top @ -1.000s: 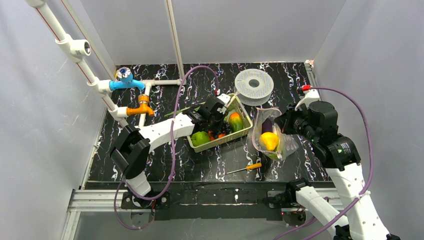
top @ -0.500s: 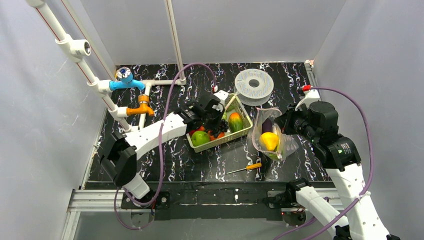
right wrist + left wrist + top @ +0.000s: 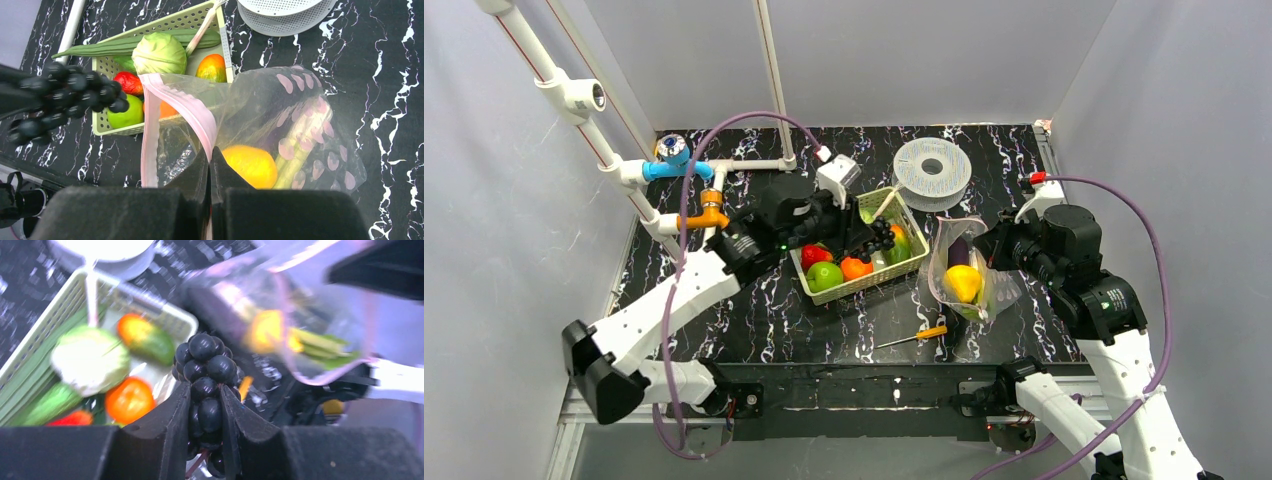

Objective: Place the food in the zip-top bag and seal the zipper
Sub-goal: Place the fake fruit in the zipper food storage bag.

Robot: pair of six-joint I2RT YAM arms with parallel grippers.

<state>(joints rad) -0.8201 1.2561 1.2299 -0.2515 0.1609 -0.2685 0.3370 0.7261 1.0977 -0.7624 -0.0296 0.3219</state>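
My left gripper (image 3: 205,386) is shut on a bunch of black grapes (image 3: 202,352) and holds it above the right part of the pale-green basket (image 3: 864,283); the grapes also show in the top view (image 3: 880,238). The basket holds a cabbage (image 3: 159,52), a leek (image 3: 202,27), a green apple (image 3: 125,114) and a red pepper (image 3: 129,82). My right gripper (image 3: 210,150) is shut on the pink zipper (image 3: 187,107) and holds the clear bag (image 3: 300,100) open. A yellow pepper (image 3: 250,165) and an eggplant (image 3: 959,252) lie in the bag.
A grey spool (image 3: 932,170) stands behind the bag. A screwdriver with an orange handle (image 3: 932,332) lies in front of the basket. White pipes with a blue tap (image 3: 674,155) and an orange tap (image 3: 709,215) run along the left. Walls close in both sides.
My left gripper has risen out of the basket with the grapes. The right arm and bag have not moved.
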